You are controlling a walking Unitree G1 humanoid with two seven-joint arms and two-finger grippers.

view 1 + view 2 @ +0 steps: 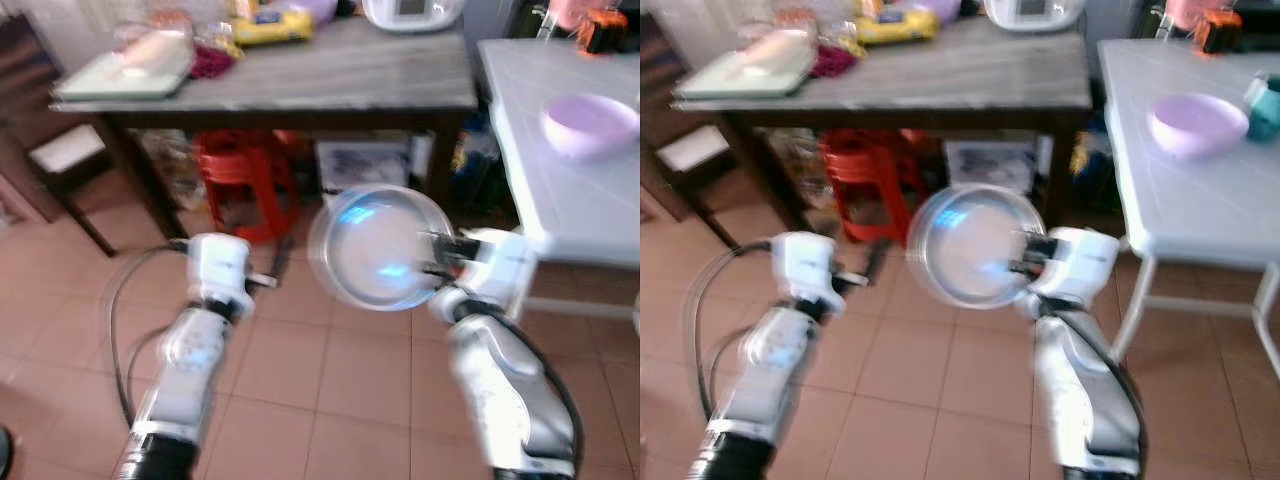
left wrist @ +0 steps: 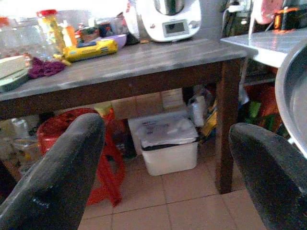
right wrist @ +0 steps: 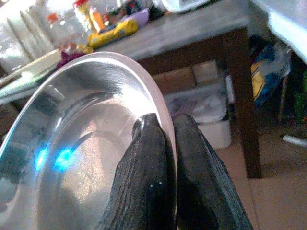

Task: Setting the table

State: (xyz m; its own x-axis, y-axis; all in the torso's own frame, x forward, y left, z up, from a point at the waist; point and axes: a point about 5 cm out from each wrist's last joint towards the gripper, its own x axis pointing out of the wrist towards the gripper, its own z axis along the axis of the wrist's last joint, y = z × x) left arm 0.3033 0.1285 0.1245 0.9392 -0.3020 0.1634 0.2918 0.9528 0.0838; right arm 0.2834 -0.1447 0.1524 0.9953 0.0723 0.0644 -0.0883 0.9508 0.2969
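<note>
Carrying a steel plate point(image 1: 378, 248) by its rim, the right gripper point(image 1: 437, 258) holds it tilted in the air over the tiled floor, between the dark wooden table point(image 1: 300, 80) and the white table point(image 1: 560, 170), where a lilac bowl point(image 1: 588, 124) already sits; the white table looks like the likely place for it. The left wrist view shows the left gripper point(image 2: 163, 167) spread wide and empty, with a red stool point(image 2: 72, 139) under the table beyond it. The right wrist view shows both fingers point(image 3: 144, 177) pinching the plate's edge, one on each face, probably for a firm carry.

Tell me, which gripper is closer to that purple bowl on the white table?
Right. The right gripper, holding the steel plate, is below the purple bowl; the left gripper hangs open farther left.
</note>
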